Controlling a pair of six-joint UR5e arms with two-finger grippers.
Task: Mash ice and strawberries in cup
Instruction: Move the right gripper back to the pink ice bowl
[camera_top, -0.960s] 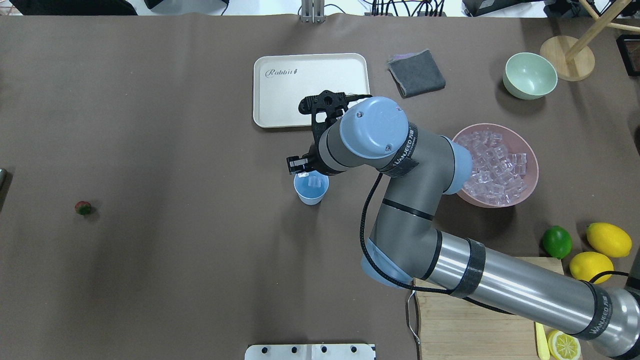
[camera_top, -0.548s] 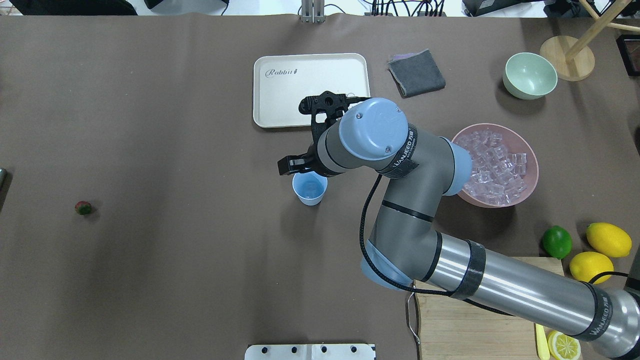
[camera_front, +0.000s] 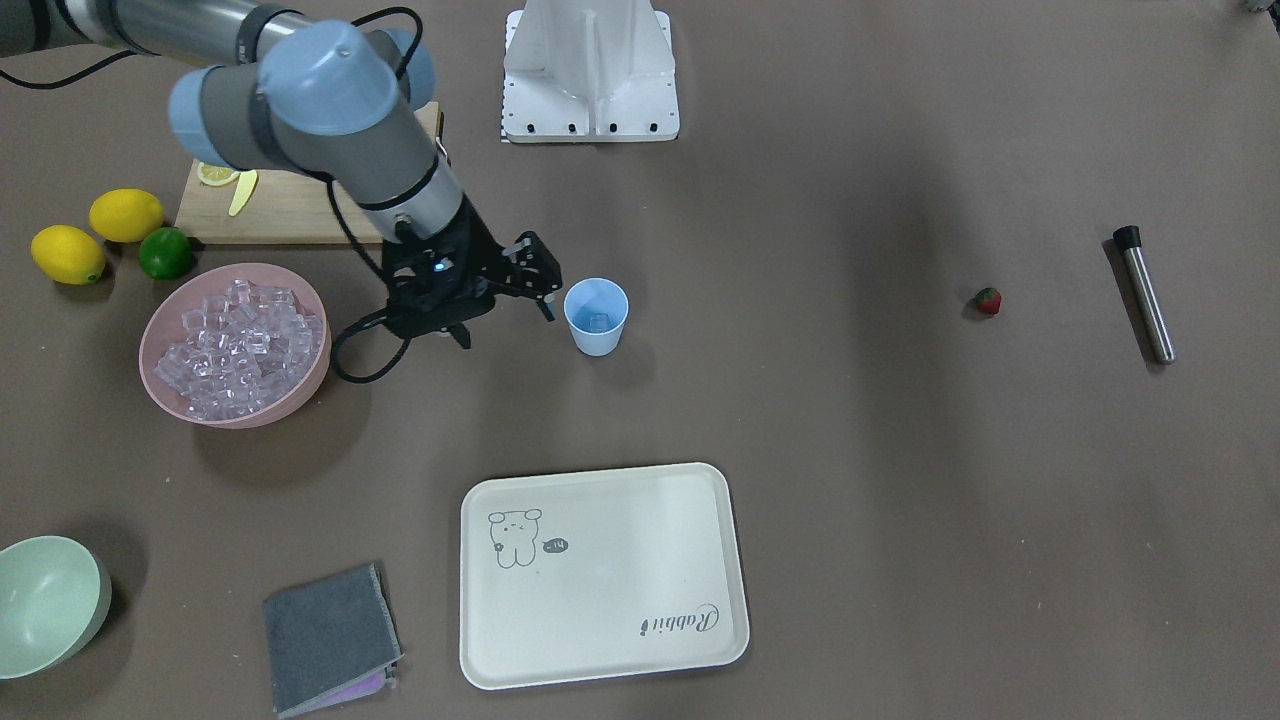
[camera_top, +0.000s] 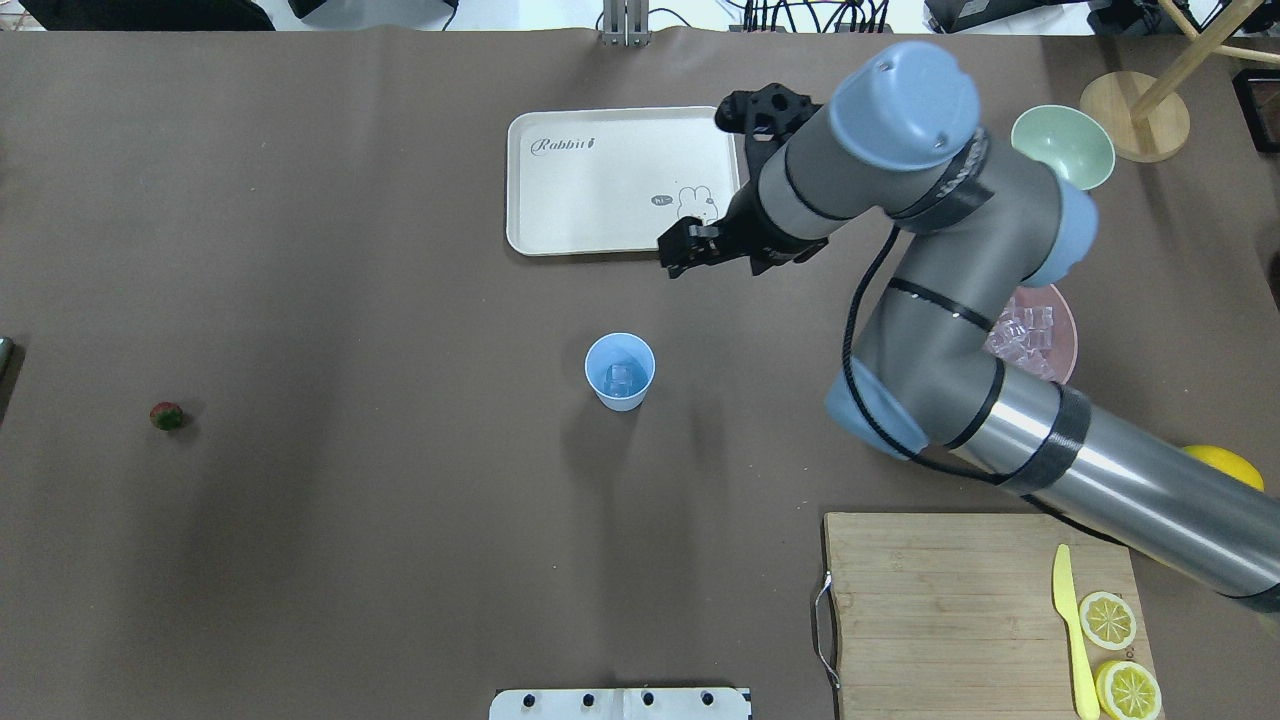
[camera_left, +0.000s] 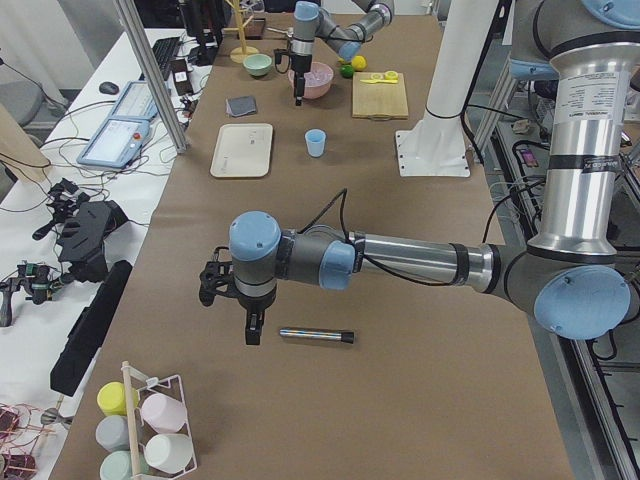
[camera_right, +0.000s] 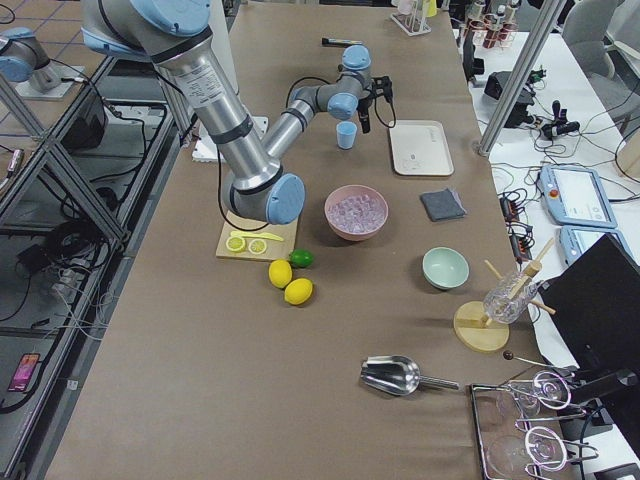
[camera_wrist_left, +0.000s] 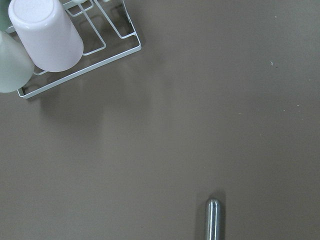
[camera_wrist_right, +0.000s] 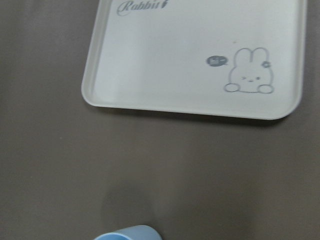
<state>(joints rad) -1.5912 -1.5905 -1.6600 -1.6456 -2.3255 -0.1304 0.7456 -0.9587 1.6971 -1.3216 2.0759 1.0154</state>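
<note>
The pale-blue cup (camera_top: 620, 372) stands mid-table with a clear ice cube (camera_top: 621, 377) inside; it also shows in the front view (camera_front: 596, 316). More ice fills the pink bowl (camera_front: 235, 345). The strawberry (camera_top: 166, 416) lies alone far to the left. My right gripper (camera_top: 686, 250) hangs open and empty, raised off the table to the cup's right, by the tray's near corner. The right wrist view shows only the cup's rim (camera_wrist_right: 131, 234) below the tray. My left gripper (camera_left: 250, 325) hovers beside a steel rod (camera_left: 315, 335); I cannot tell whether it is open or shut.
A cream tray (camera_top: 560, 200) lies beyond the cup. A grey cloth (camera_front: 325, 635), a pale-green bowl (camera_top: 1070, 150), a lime (camera_front: 165, 252), lemons (camera_front: 125, 213) and a cutting board (camera_top: 940, 610) with knife and lemon slices sit on the right side. A cup rack (camera_wrist_left: 45, 45) stands near the left arm.
My right gripper has left its place over the cup, rising and swinging right towards the tray's corner. The cup and its ice stay put, and the strawberry has not moved.
</note>
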